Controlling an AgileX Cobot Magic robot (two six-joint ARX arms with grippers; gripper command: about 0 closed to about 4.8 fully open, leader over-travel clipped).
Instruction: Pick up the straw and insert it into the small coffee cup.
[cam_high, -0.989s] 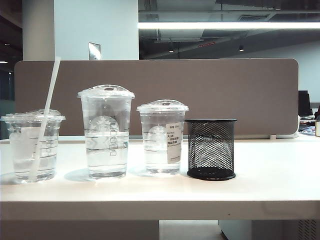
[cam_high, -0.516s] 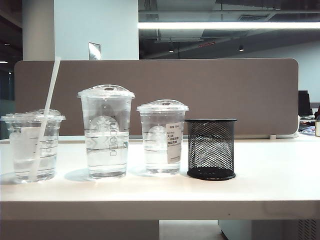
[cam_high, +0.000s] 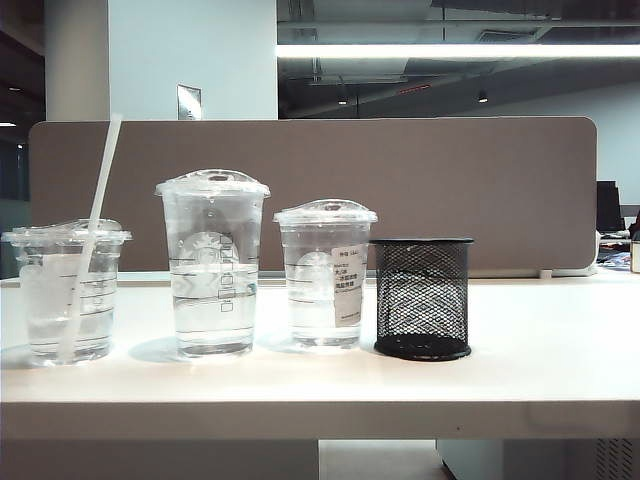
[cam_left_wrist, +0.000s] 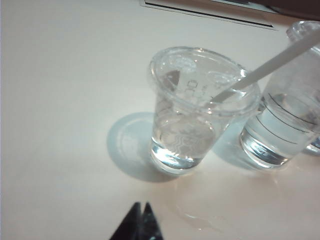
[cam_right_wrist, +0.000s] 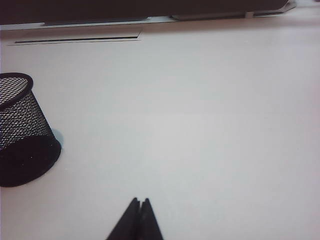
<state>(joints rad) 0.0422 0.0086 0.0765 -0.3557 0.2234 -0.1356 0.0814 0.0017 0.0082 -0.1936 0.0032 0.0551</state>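
Your straw (cam_high: 92, 235) already stands in the small coffee cup (cam_high: 68, 290), at the far left of the row on the surface (cam_high: 540, 350). It leans through the lid, its top sticking up well above the rim, its lower end down in the water. From the left wrist view you can see it (cam_left_wrist: 270, 65) pass through the lid of the cup (cam_left_wrist: 200, 110) at a slant. Nothing has shifted across the last second: the straw holds the same lean, the cups and the holder sit where they were, and no arm shows in the exterior view. I read that as the task being finished and the arms pulled back to rest.

Your left end effector (cam_left_wrist: 140, 206) is clenched and empty, tips pressed together, hovering near the small coffee cup but clear of it. Your right end effector (cam_right_wrist: 139, 201) is likewise clenched on nothing, over bare surface with the black mesh holder (cam_right_wrist: 22, 130) off to one side.

The tallest cup (cam_high: 212, 260) stands just beside the small one, then the medium cup (cam_high: 323, 275), then the mesh holder (cam_high: 422, 298); all upright, none touching the straw. If you check anything, check that the straw sits securely and won't tip out
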